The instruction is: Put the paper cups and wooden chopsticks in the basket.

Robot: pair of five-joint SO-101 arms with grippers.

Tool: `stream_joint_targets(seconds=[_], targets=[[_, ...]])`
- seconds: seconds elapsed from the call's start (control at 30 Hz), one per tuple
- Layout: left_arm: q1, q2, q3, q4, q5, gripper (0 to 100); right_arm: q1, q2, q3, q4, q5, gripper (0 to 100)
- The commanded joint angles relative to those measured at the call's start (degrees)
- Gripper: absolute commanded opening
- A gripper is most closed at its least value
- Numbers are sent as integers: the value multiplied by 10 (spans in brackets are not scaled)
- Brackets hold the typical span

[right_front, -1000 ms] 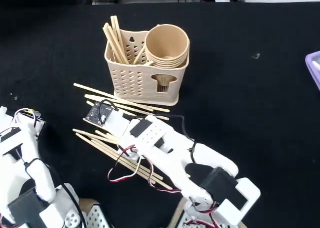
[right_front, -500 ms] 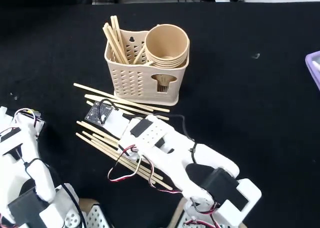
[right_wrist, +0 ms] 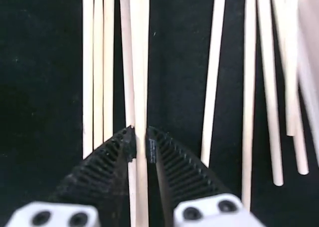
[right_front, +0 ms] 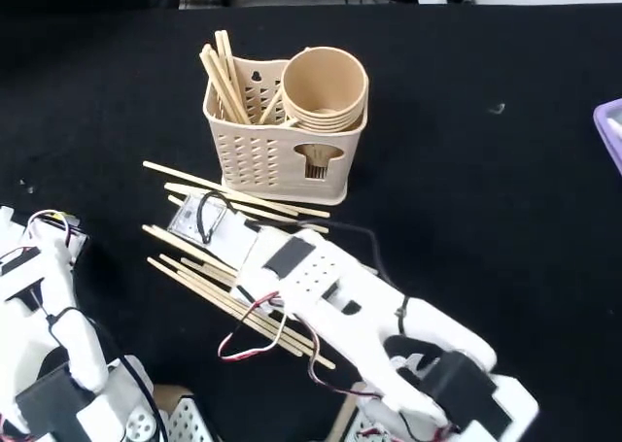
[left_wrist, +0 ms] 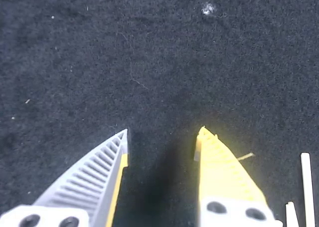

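Note:
The beige basket (right_front: 277,160) stands at the back of the black table, holding a stack of paper cups (right_front: 325,87) and a few upright chopsticks (right_front: 224,73). Several loose chopsticks (right_front: 238,201) lie in front of it, and more (right_front: 243,314) lie beside and under my right arm (right_front: 311,282). In the right wrist view my right gripper (right_wrist: 141,137) is shut on one chopstick (right_wrist: 138,62), with others lying parallel on both sides. That chopstick's free end (right_front: 170,240) sticks out to the left. My left gripper (left_wrist: 162,137) is open over bare cloth at the near left.
My left arm (right_front: 44,316) sits at the table's near left corner. A purple container's edge (right_front: 609,126) shows at the far right. White chopstick ends (left_wrist: 305,187) lie beside the left gripper. Black cloth stretches right of the basket.
My right arm has shifted slightly, and the chopstick in its gripper has swung its free end away from the bundle toward the basket. The left arm has not moved.

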Motion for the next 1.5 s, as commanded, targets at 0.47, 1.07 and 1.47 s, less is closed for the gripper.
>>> stream_joint_targets(seconds=[0.47,1.07,1.47], targets=[[3,-14,-18,-11,-7,220,5,-371,-59,51,-19,11],[3,-14,-15,-11,-7,220,168,-243,-67,-584,-218,11],[3,-14,-14,-11,-7,220,168,-36,-147,-554,-218,96]])
